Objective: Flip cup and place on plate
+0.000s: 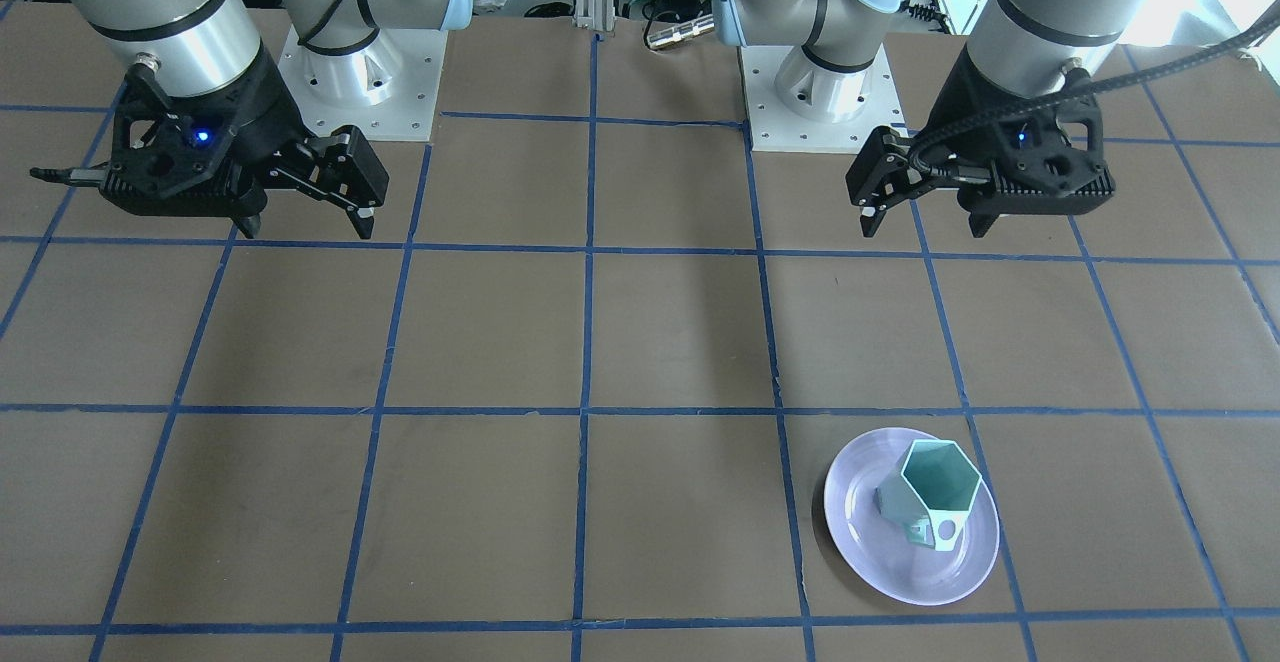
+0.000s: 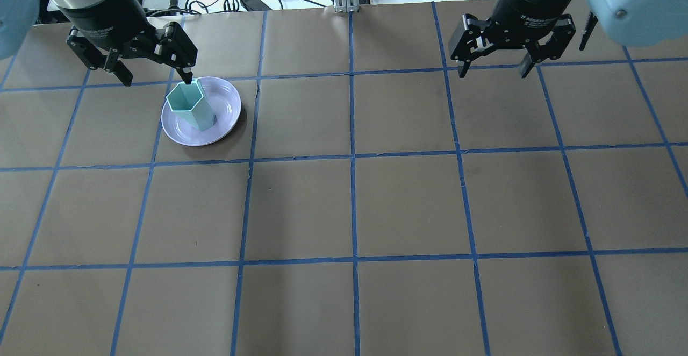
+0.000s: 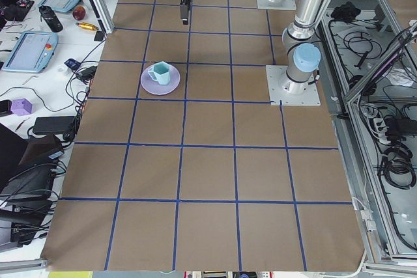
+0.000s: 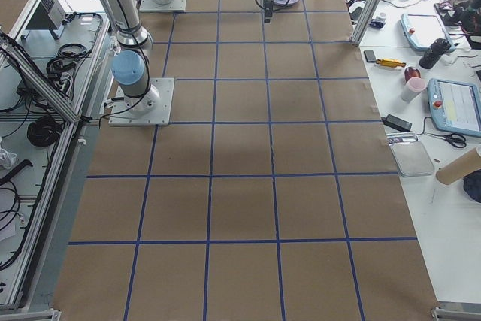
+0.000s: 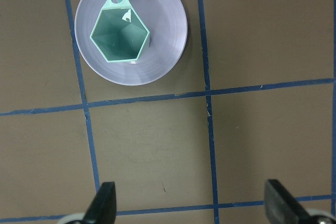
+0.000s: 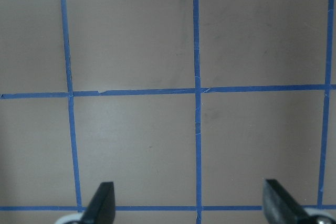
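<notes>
Pincers [image 2: 157,79] [image 2: 493,71] two, agape; one cup [image 2: 191,106], one plate [image 2: 228,114]

The round shallow pale lavender plate [image 2: 226,103] lies on the brown paper-covered surface [image 2: 408,205], at about 10 o'clock from the surface's middle in the overhead view, in the robot's left half. The small mint-green faceted cup [image 2: 192,107] stands upright on the plate, a little off its centre, with its handle [image 1: 940,530] at the cup's 12 o'clock, away from the robot. The left hand [image 2: 157,80] hangs above the surface at the plate's 6 o'clock, on the robot's side, apart from the cup. The right hand [image 2: 493,73] shows at about 1 o'clock in the overhead view, well apart from the plate.
</notes>
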You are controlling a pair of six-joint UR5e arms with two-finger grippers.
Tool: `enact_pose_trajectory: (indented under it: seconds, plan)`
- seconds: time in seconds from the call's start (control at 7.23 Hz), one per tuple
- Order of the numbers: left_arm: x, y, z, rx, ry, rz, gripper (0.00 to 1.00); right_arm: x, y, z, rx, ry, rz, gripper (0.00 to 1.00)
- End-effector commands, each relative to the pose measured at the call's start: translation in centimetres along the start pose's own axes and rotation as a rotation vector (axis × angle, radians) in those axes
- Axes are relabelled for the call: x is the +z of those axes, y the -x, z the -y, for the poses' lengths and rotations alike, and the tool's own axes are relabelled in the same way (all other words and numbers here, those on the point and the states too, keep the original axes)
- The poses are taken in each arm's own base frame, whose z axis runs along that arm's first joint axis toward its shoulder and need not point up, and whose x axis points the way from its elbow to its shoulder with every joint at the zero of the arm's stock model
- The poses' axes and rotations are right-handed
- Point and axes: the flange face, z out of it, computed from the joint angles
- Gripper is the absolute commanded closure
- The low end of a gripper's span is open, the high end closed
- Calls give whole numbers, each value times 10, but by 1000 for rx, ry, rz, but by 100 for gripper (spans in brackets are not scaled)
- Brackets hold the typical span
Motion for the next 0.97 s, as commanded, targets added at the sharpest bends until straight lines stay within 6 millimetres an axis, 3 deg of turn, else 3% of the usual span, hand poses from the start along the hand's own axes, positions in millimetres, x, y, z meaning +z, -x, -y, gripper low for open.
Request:
enact_pose_trajectory:
  seconds: [0.0, 0.14, 0.28, 0.83]
  plan:
    - [-2, -31, -13, -41, -5, 0, 0, 0, 0, 0, 0, 0, 0, 0]
    - [3, -34, -10, -27, 2, 5, 0, 0, 0, 0, 0, 0, 0, 0]
    - [-7, -33, -17, -22, -16, -2, 0, 0, 0, 0, 0, 0, 0, 0]
    - [-11, -27, -17, -30, -22, 2, 0, 0, 0, 0, 0, 0, 0, 0]
